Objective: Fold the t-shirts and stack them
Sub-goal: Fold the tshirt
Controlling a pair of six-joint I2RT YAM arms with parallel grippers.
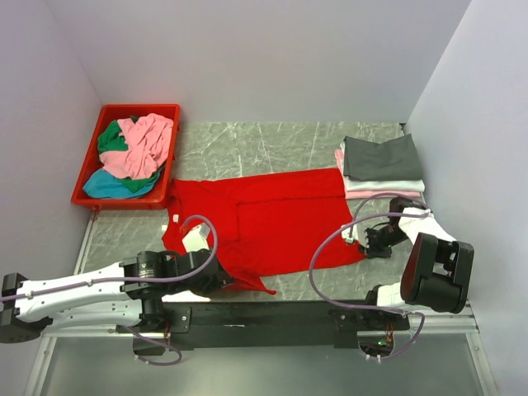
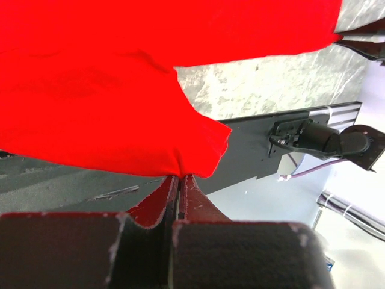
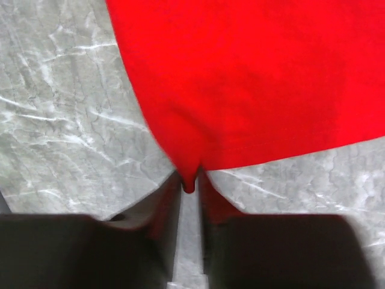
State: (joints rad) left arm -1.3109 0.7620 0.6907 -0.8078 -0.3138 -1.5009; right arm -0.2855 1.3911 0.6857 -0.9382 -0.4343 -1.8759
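I have the red t-shirt (image 1: pixel 264 223) spread flat mid-frame in the top view. Its long axis runs left to right, and a white tag shows at its left end. My left fingers (image 2: pixel 157 203) are closed on a corner along its lower edge. My right fingers (image 3: pixel 163 208) pinch the lower right corner. Bare table (image 1: pixel 247 148) lies above the shirt, between the red bin (image 1: pixel 91 196) of loose tees at upper left and the folded stack (image 1: pixel 384 165) at upper right. The bin sits just beside the shirt's upper left corner. The stack is close above my right fingers. Below the shirt only a narrow strip of table remains.
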